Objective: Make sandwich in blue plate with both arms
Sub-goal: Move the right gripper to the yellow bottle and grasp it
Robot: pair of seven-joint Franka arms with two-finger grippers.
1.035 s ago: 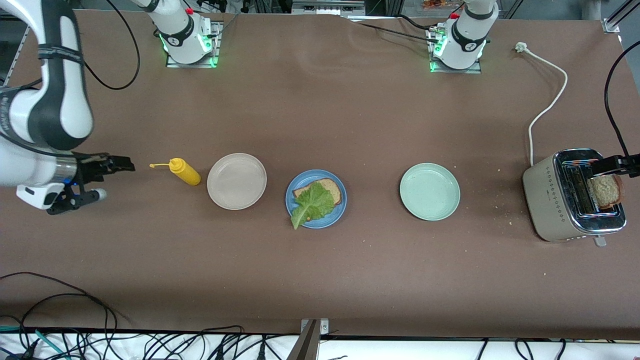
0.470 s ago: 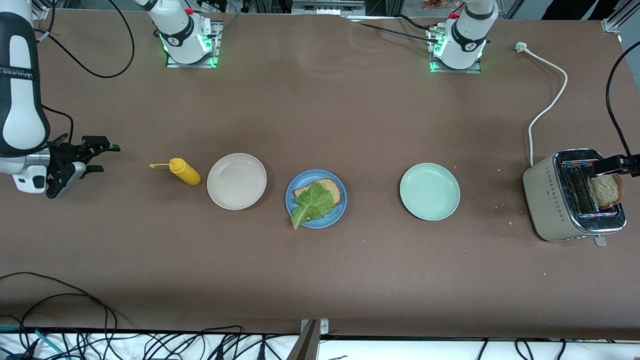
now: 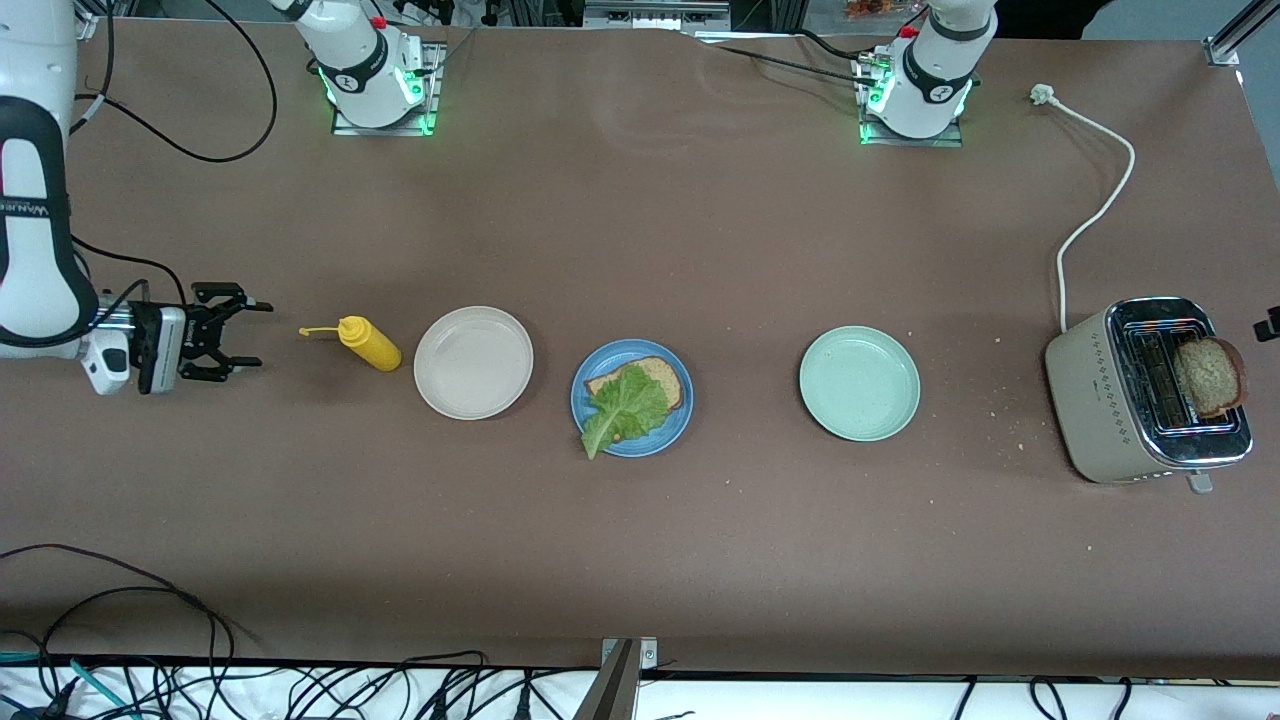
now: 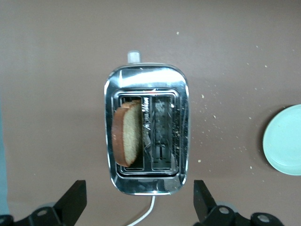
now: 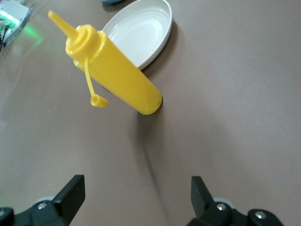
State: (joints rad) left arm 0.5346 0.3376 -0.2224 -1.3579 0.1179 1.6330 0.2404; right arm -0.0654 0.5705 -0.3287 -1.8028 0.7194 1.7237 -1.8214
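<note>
Since a second ago, the right gripper [image 3: 238, 335] has turned and is now pointing at a slant down toward the yellow bottle [image 3: 368, 343], its jaws standing wide apart with nothing between them. That arm is reaching down by the right arm's end of the table, forearm upright, wrist bent sideways. The bottle is standing just beside the beige plate [image 3: 473, 362]. Near the middle, the blue plate [image 3: 632, 398] is carrying one bread slice [image 3: 655, 376] with the lettuce leaf [image 3: 624, 406] lying on it. The green plate [image 3: 859, 383] is sitting toward the left arm's end. The left gripper [image 4: 141, 207] has let go of the second bread slice [image 3: 1208, 376] and is hanging open over the toaster [image 3: 1148, 392], where that slice is standing in a slot.
</note>
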